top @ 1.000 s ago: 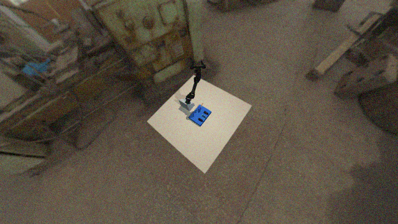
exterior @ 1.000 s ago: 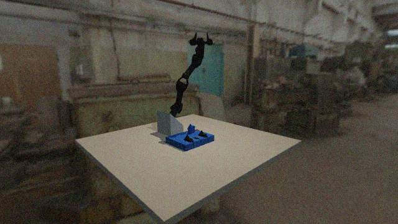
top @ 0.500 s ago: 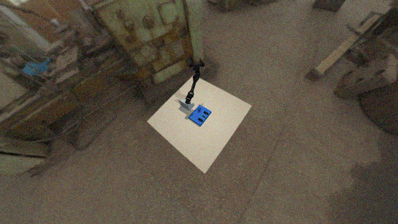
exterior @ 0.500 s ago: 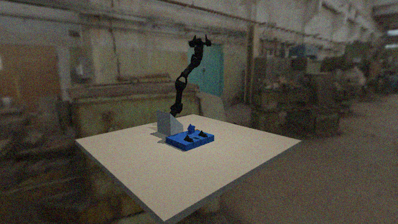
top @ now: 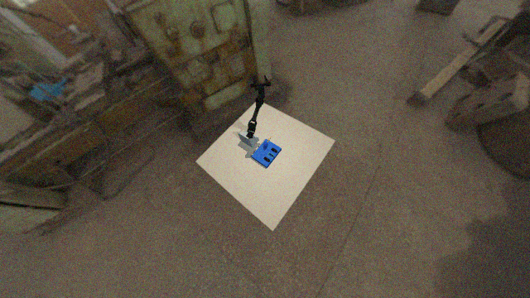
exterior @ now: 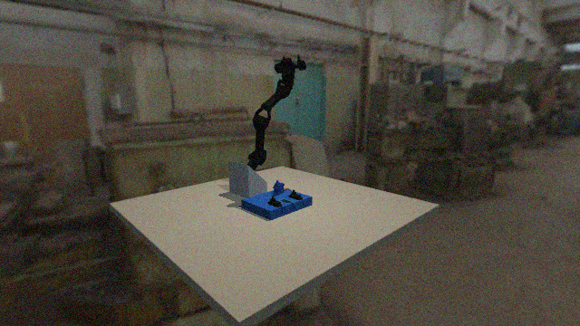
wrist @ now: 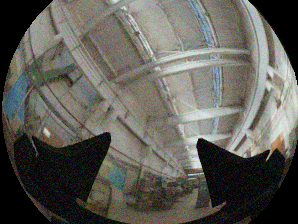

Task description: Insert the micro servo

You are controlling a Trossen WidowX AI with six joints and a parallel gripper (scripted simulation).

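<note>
The blue micro servo (top: 265, 146) (exterior: 278, 186) stands up at the back part of the robot's blue deck (top: 260, 156) (exterior: 256, 205), with a bit of orange cable (top: 270, 139) beside it. Whether its ears are flat, where its shaft points and whether the cable lies in a notch are too small to tell; I cannot make out the marked pocket. My gripper (top: 260, 82) (exterior: 290, 61) (wrist: 154, 141) is open and empty, high above the table and well away from the servo and deck. The wrist view shows both fingers wide apart, with only the hall and ceiling beyond.
Two black parts (top: 274, 150) (exterior: 295, 195) stand on the deck, with a small dark patch between them. A grey wedge-shaped block (top: 245, 138) (exterior: 245, 181) stands behind the deck, near the arm's base. All stand on the pale square table (top: 265, 194) (exterior: 254, 258).
</note>
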